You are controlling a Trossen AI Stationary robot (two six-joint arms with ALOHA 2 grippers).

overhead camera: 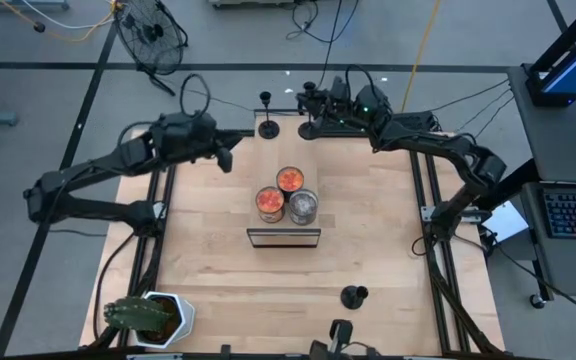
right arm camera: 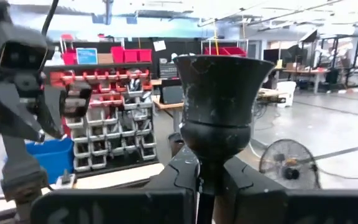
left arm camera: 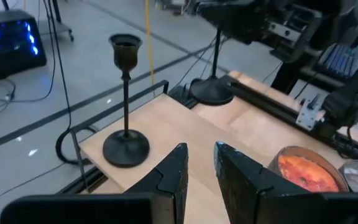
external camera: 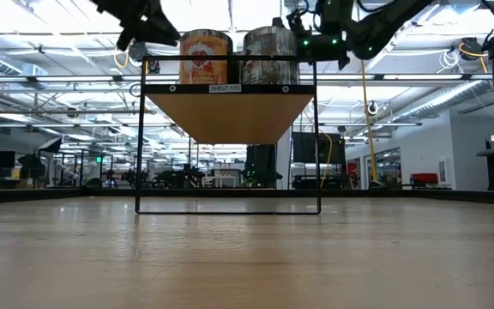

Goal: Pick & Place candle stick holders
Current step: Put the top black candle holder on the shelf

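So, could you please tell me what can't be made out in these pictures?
- Near candle stick holder: the low view's right edge cuts it to a sliver.
- Held candle stick holder: the right gripper hides its stem in the right wrist view.
- Jar labels: too small in the low view.

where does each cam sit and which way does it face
High view: overhead, looking straight down; both arms show.
Low view: table height, looking level under the shelf; arms enter from above.
Left wrist view: past the left gripper toward a free candle stick holder.
Right wrist view: the right gripper shut on its held holder.
Shared: the jars show in high, low and left wrist views.
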